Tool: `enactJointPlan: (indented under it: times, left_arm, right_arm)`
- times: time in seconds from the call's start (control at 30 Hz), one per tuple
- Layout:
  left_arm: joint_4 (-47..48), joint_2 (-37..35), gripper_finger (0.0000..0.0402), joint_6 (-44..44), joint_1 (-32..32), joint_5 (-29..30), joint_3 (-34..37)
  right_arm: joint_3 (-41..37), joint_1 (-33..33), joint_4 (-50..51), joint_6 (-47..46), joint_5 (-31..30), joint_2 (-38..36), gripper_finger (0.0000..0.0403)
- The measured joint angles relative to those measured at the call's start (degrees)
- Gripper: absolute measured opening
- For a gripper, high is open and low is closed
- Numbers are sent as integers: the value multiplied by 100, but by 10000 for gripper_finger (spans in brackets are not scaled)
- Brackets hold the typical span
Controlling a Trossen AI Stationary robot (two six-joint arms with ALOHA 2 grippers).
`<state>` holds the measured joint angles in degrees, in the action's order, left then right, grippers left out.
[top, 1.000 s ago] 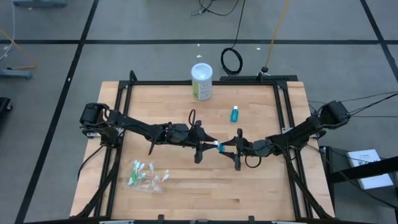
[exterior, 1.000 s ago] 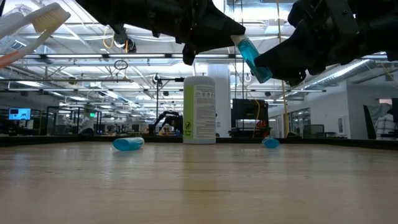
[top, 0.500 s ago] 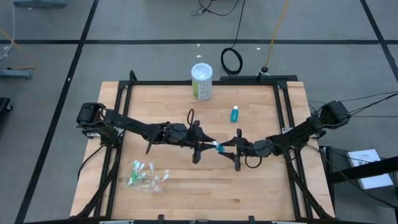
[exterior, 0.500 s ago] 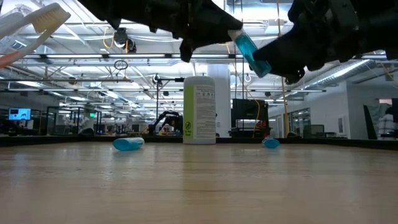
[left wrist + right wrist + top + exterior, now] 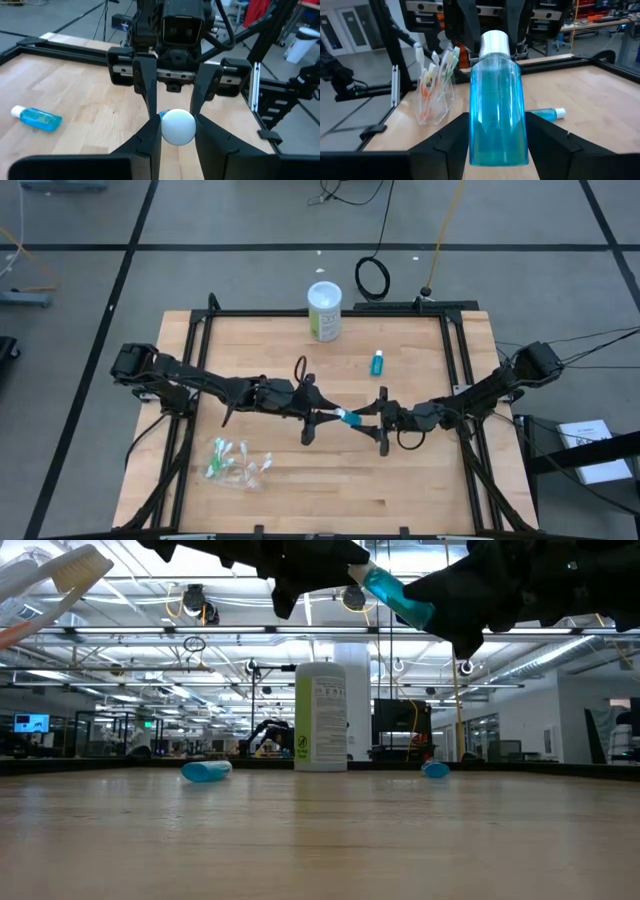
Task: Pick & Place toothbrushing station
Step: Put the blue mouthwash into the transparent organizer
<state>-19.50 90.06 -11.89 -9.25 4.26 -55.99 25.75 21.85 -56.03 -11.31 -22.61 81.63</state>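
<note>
Over near the front left of the bench (image 5: 400, 480), a small clear plastic cup (image 5: 232, 461) stands upright with white, green and orange toothbrushes (image 5: 436, 62) in it. At the far edge stands a tall white-and-green canister (image 5: 324, 310), closed, and a loose teal tube (image 5: 377, 362) lies just right of the middle behind the arms. Up in the air above the bench's centre, a second teal tube (image 5: 395, 595) hangs tilted between the two arms. The left gripper (image 5: 325, 417) has its fingers (image 5: 150, 135) clamped on the tube's white cap (image 5: 177, 126), while the right gripper (image 5: 371, 418) has its fingers (image 5: 451, 136) along both sides of the tube's blue body, close against it, though whether they press on it I cannot tell.
</note>
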Motion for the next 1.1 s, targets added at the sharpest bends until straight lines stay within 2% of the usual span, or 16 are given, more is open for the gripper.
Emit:
enactJointPlan:
  times: [0.37,0.47,0.7,0.83,0.97,1.1]
  left_arm:
    - [-175,41,93,32,-14,-81,-2]
    - [-232,41,93,29,-16,-106,-7]
    - [-49,-7,93,5,-63,-106,-7]
    - [1133,-492,93,-15,-193,-30,-232]
    - [2751,-1117,93,34,-520,461,-660]
    - [3942,-1675,94,-29,-1089,864,-1057]
  right_arm:
    - [-9,2,-59,-158,87,2,187]
    - [-23,1,-18,-186,322,15,217]
    - [-16,-11,-29,-254,321,3,304]
    - [-3,-3,161,-396,334,-29,319]
    - [-5,2,497,-699,333,-28,314]
    - [-10,2,696,-795,333,-26,307]
